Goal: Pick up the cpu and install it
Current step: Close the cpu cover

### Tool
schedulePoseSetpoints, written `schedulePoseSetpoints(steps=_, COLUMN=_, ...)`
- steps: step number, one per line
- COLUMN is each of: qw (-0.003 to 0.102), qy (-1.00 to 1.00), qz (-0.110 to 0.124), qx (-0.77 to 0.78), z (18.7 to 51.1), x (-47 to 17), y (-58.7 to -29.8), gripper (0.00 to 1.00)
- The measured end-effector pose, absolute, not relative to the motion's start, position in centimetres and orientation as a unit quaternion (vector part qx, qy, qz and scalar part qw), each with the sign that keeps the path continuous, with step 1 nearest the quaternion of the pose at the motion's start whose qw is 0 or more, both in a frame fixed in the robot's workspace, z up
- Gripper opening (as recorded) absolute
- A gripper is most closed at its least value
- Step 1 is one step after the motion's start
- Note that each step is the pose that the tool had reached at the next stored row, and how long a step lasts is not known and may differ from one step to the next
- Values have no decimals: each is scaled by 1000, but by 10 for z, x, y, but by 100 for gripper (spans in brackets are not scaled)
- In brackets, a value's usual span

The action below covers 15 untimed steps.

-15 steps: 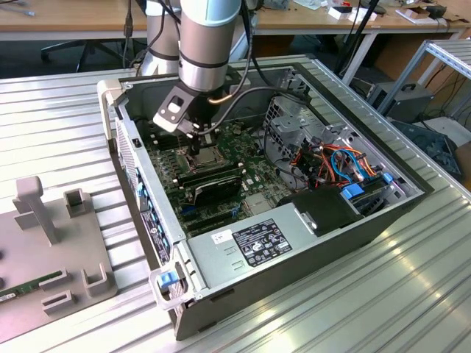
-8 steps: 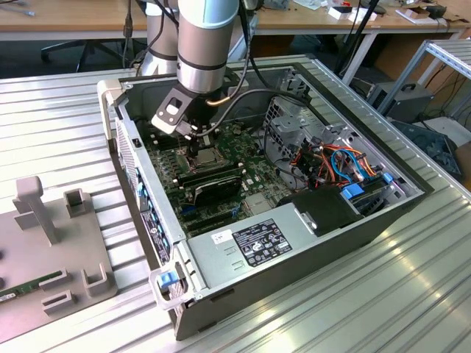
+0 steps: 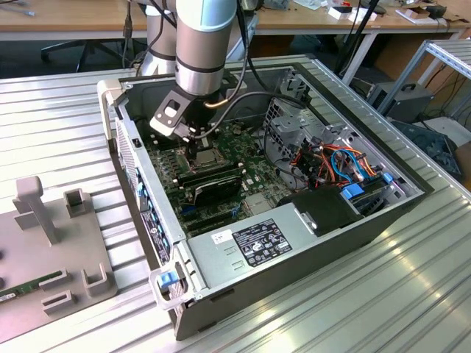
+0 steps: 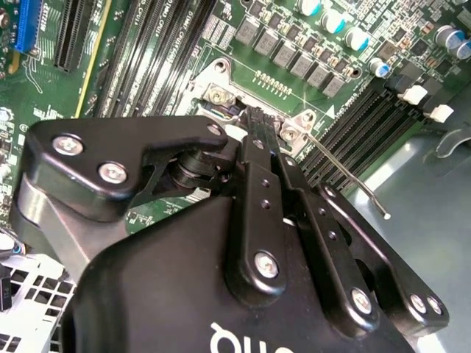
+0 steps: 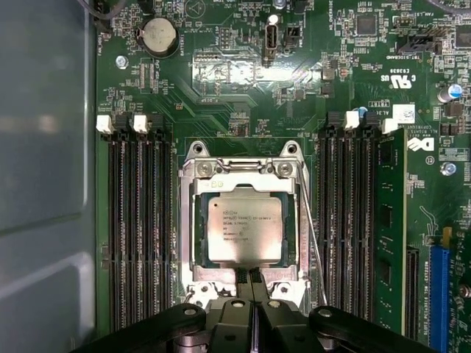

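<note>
Cpu (image 5: 245,229) lies flat in the socket (image 5: 188,220), in the middle of the board (image 5: 221,110). Gripper (image 5: 250,276) sits at the socket's edge, fingers pressed together, holding nothing, beside the cpu.

In the exterior view the arm (image 3: 200,51) and its tool (image 3: 197,149) stood over the socket (image 3: 210,159), covering much of it. In the second wrist view the tool's black body blocked most of the socket (image 4: 221,93). In the first wrist view the tool (image 5: 250,278) ran off the picture's edge, and the print on the cpu (image 5: 244,229) was too small for me to read.
</note>
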State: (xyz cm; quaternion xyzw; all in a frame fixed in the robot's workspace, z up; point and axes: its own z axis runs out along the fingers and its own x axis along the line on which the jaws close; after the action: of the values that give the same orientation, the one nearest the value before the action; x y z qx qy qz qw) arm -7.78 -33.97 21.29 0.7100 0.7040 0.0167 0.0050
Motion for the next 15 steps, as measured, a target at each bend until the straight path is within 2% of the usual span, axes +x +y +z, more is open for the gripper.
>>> schedulePoseSetpoints(steps=15, qw=5, qy=704, qz=17, qx=710, z=210, x=-78, y=-340, gripper=11)
